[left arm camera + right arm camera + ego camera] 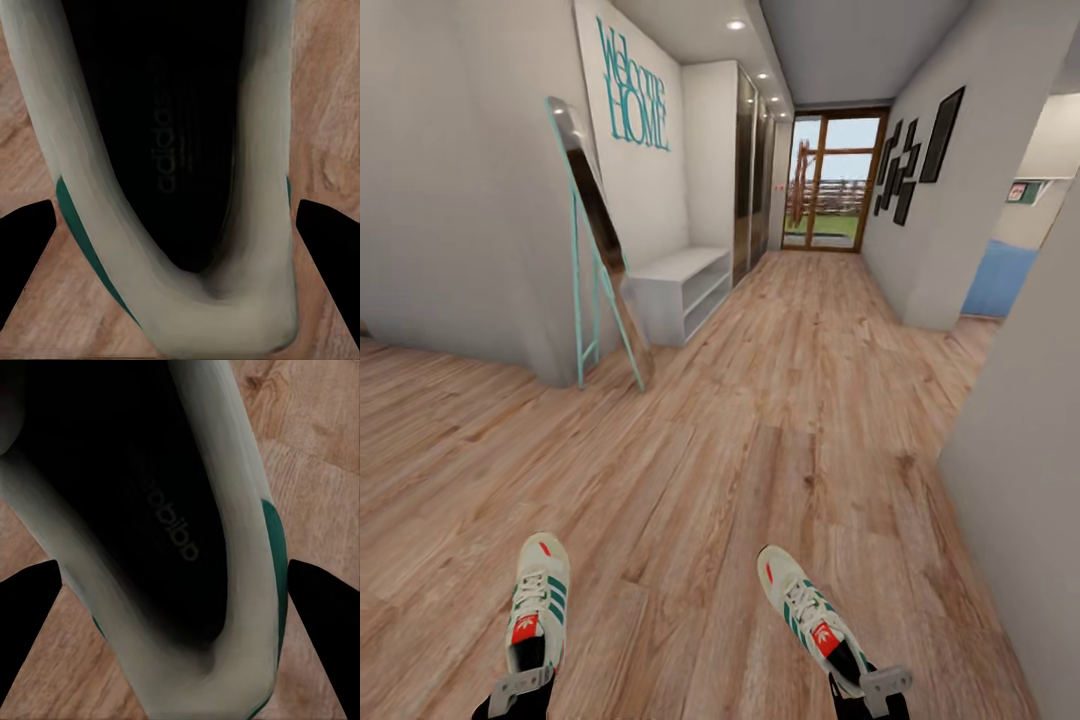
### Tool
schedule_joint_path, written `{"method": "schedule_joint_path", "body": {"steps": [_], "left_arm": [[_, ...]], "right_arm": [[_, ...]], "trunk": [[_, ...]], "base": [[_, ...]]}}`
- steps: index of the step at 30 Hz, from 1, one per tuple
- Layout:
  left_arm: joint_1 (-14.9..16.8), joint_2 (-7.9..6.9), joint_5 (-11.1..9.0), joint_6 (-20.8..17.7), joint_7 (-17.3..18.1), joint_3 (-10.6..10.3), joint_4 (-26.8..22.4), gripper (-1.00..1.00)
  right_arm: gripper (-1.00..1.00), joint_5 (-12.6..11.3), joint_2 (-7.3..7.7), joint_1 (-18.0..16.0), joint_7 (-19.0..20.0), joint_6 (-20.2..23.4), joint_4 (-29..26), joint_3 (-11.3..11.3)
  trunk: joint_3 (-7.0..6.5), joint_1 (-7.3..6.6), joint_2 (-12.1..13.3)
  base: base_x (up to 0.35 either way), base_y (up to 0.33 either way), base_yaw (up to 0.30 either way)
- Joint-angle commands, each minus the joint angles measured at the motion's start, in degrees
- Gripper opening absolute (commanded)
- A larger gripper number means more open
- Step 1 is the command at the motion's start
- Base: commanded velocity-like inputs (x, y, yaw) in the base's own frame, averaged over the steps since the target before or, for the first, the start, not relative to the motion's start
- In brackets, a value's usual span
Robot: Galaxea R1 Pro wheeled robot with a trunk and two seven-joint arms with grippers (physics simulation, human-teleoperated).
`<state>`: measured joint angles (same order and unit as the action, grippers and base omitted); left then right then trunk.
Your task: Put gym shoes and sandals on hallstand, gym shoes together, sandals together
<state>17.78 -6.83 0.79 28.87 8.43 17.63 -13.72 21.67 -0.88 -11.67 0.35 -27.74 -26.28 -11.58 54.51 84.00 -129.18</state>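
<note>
a: left gripper (520,690) is clamped on one gym shoe (538,612) by the heel, right gripper (872,690) on the other gym shoe (815,618).
b: both carried above the corridor floor (760,440); hallstand (680,290) seen well ahead, left.

Left shoe (538,602): in the left gripper (520,690)
Right shoe (815,618): in the right gripper (880,688)
Rack (680,290): far ahead, left wall
</note>
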Motion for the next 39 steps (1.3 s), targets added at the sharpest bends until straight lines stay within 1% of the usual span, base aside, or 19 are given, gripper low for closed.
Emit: {"method": "schedule_joint_path", "body": {"steps": [1,5,8,17,21,22,23,26,30,39], "left_arm": [[0.06,0.03,0.02,0.13,0.41,0.50,0.05,-1.00],[0.06,0.05,-0.09,0.07,0.02,0.54,-0.07,-1.00],[0.06,0.00,-0.26,-0.06,-0.18,0.57,-0.41,-1.00],[0.06,-0.01,0.38,0.04,0.15,0.41,-0.07,-1.00],[0.06,0.02,2.65,0.04,0.18,0.39,0.09,-1.00],[0.06,0.04,3.93,0.04,0.16,0.39,0.13,-1.00],[0.06,0.04,4.71,0.06,0.14,0.39,0.15,-1.00],[0.06,0.05,5.94,0.10,0.10,0.39,0.17,-1.00],[0.06,0.06,6.66,0.13,0.01,0.39,0.20,-1.00],[0.06,-0.02,6.63,0.13,-0.16,0.39,0.19,-1.00]], "right_arm": [[-1.00,0.59,-0.07,-0.02,0.01,-0.25,0.00,-0.45],[-1.00,0.58,-0.08,-0.02,0.01,-0.41,0.00,-0.46],[-1.00,0.61,-0.08,-0.02,0.00,-1.72,0.07,-0.46],[-1.00,0.65,0.01,-0.02,0.00,-2.36,0.09,-0.48],[-1.00,0.66,0.16,-0.02,0.00,-2.40,0.09,-0.53],[-1.00,0.66,0.21,-0.02,0.00,-2.41,0.09,-0.54],[-1.00,0.66,0.23,-0.02,0.00,-2.41,0.09,-0.54],[-1.00,0.66,0.25,-0.02,0.00,-2.41,0.09,-0.55],[-1.00,0.66,0.31,-0.02,0.00,-2.41,0.03,-0.59],[-1.00,0.73,0.30,-0.02,0.00,-2.33,0.08,-0.64]], "trunk": [[0.00,-0.01,-0.02],[-0.20,-0.01,-0.02],[-0.36,-0.01,-0.02],[-0.86,-0.01,-0.02],[-1.07,-0.01,-0.02],[-1.13,-0.01,-0.02],[-1.18,-0.01,-0.02],[-1.35,-0.01,-0.02],[-1.57,-0.01,-0.02],[-2.06,-0.01,-0.02]], "base": [[0.000,0.000,0.256],[0.000,0.000,0.248],[0.000,0.000,0.236],[0.000,0.000,0.232],[0.000,0.000,0.232],[0.000,0.000,0.232],[0.000,0.000,0.232],[0.000,0.000,0.232],[-0.025,0.022,0.232],[-0.199,0.181,0.232]]}}
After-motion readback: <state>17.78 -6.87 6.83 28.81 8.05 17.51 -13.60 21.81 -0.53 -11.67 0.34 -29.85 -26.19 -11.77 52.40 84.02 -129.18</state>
